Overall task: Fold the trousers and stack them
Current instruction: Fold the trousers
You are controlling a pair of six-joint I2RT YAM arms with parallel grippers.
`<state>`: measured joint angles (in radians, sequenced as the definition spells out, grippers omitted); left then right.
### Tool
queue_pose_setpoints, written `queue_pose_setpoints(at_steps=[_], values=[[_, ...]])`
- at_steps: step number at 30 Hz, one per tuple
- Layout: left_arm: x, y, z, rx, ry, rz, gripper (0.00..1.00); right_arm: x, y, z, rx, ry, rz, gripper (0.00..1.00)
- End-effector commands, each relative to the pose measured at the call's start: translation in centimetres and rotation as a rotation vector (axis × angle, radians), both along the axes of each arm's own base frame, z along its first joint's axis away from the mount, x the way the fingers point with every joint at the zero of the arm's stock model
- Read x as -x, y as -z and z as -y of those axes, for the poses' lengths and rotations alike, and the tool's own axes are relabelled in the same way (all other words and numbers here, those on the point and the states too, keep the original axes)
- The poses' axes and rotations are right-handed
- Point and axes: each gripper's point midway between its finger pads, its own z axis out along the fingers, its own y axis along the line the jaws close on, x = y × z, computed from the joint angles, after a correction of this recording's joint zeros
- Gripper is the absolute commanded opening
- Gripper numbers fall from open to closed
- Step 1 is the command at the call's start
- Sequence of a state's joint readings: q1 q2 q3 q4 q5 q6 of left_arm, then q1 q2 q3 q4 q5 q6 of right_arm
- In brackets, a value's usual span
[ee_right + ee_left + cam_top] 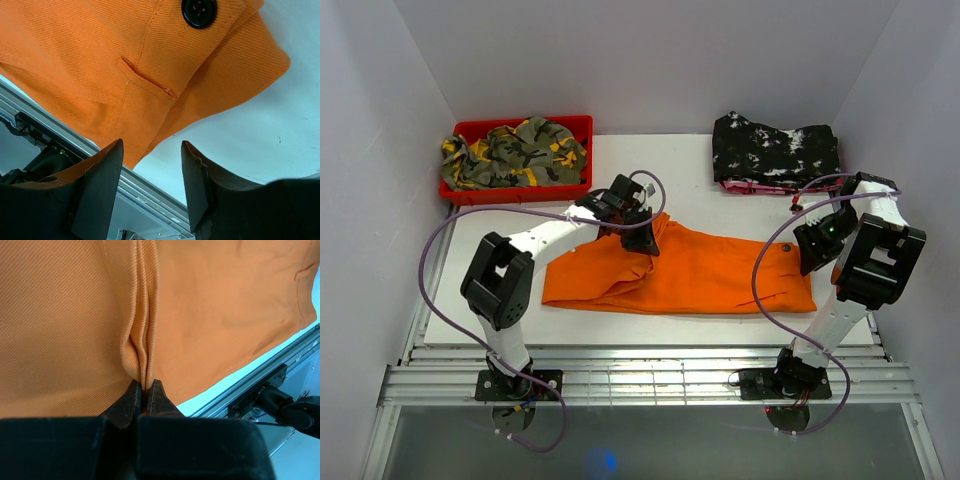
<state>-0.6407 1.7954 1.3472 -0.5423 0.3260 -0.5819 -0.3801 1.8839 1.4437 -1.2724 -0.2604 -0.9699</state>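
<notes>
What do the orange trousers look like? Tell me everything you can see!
The trousers are plain bright orange, made of finely ribbed woven cloth. They lie flat across the white table and seem folded lengthwise. The waist end is on the right, with a black button and a slit pocket. The left gripper has its jaws shut on a pinched ridge of cloth near the middle. The right gripper hovers open by the waist corner, holding nothing.
</notes>
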Motion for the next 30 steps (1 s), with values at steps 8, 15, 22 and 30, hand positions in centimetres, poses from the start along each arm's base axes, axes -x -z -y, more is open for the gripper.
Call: queue_pose_setpoints(at_steps=[8, 15, 22, 30], values=[[0.2, 2.4, 2.8, 0.003, -0.012, -0.05, 0.08, 0.7, -0.5, -0.7, -0.026, 0.013, 0.025, 0.57], [-1.7, -0.2, 3.8, 0.024, 0.063, 0.052, 0.88, 0.7, -0.4, -0.8, -0.031, 0.014, 0.021, 0.58], [-3.7, -6.8, -7.5, 0.117, 0.039, 0.168, 0.98, -0.1, -1.5, 0.0, -0.02, 0.029, 0.061, 0.58], [-1.7, -4.8, -24.9, 0.026, -0.037, 0.164, 0.98, -1.6, -3.4, 0.2, -0.073, 0.106, 0.115, 0.57]])
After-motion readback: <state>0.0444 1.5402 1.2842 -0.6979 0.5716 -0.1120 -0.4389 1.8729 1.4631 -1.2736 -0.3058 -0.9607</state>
